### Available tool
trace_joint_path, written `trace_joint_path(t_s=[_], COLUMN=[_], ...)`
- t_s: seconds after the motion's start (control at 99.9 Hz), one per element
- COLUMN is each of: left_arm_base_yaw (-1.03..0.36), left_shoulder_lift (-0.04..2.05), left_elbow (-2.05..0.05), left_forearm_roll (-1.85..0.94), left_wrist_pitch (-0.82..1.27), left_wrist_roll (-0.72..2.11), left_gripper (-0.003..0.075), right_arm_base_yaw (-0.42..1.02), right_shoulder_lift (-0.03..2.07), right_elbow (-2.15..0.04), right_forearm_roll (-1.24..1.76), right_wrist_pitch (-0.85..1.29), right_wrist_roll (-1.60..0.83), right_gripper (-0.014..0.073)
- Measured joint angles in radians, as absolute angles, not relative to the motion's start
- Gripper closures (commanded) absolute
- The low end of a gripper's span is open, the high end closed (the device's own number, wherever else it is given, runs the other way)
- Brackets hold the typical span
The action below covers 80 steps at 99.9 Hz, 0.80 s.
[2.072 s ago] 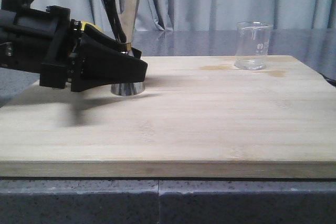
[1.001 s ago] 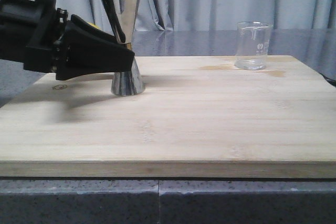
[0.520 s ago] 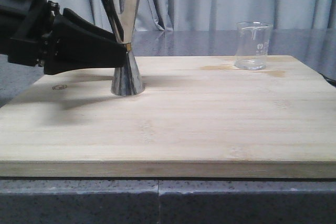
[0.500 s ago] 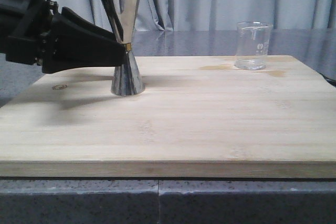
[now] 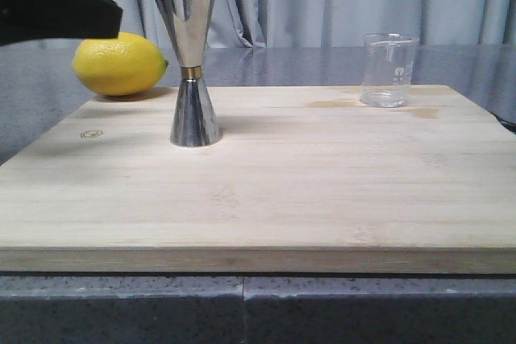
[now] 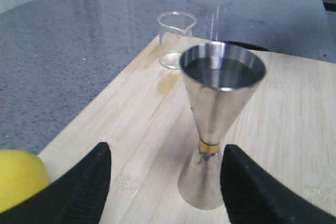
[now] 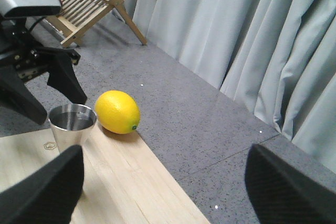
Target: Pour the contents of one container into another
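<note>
Your left gripper (image 6: 164,182) hangs w/ fingers apart, empty, facing the jigger (image 5: 187,62). Lemon (image 5: 119,64) sits behind it; beaker (image 5: 388,70) well apart. Right gripper (image 7: 163,192) also spread, empty.

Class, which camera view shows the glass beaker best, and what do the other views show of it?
The front view: the beaker stands whole and sharp, upright on the board's far right. The left wrist view shows it blurred behind the jigger; the right wrist view misses it.

Curtained lab/test setup, bamboo board (image 5: 322,175), grey countertop (image 5: 242,308)
</note>
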State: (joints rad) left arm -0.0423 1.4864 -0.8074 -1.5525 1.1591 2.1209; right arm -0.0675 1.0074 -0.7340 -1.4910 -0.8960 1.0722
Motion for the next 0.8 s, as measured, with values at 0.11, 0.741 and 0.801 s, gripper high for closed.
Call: trace_joint_path(t_s=[0.11,0.741,0.801], left_arm_base_yaw=[-0.002,0.189,0.191], left_shoulder_lift=[1.414,1.004,0.952], left_elbow=[-0.807,-0.807,-0.807], left_forearm_roll=[-1.551,-1.676,-1.682], left_wrist_pitch=[1.161,0.849,0.774], left_wrist_roll=[2.015,1.831,1.827], left_gripper=[0.0302,0.0407,0.0433], right_arm_base_yaw=[-0.067,-0.067,-0.067], right_shoulder_lift=[1.007,0.873,0.829], right_elbow=[-0.734,-0.783,-0.786], right_forearm_roll=[-1.491,-1.462,-1.456], right_wrist_pitch=[-0.886,-0.374,-0.308], right_wrist_roll=[1.072,1.08,1.08], right_gripper=[0.0051,0.0053,0.0055])
